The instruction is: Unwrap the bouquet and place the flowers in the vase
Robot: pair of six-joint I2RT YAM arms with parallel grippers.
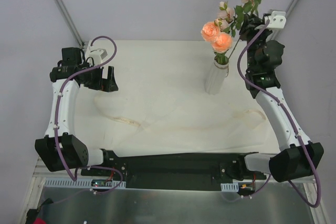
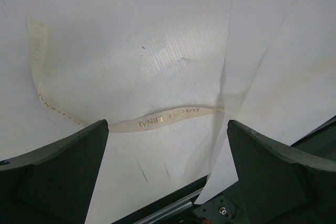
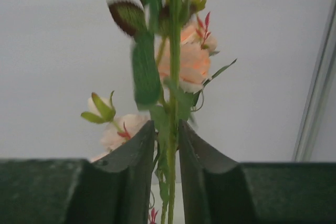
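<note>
Right gripper [image 3: 167, 129], fingers narrowly apart around a rose stem [image 3: 172, 72], grip unclear; only the overhead view shows the vase [image 1: 215, 80] nearby, holding roses [image 1: 217, 36]. Left gripper [image 2: 168, 125] gapes wide above lettered ribbon [image 2: 163, 120] on wrapping paper [image 2: 131, 51].

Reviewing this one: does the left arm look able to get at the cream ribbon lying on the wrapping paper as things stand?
Probably yes. The left tool hangs open well above the ribbon, which lies flat on the white paper with nothing between them.
</note>
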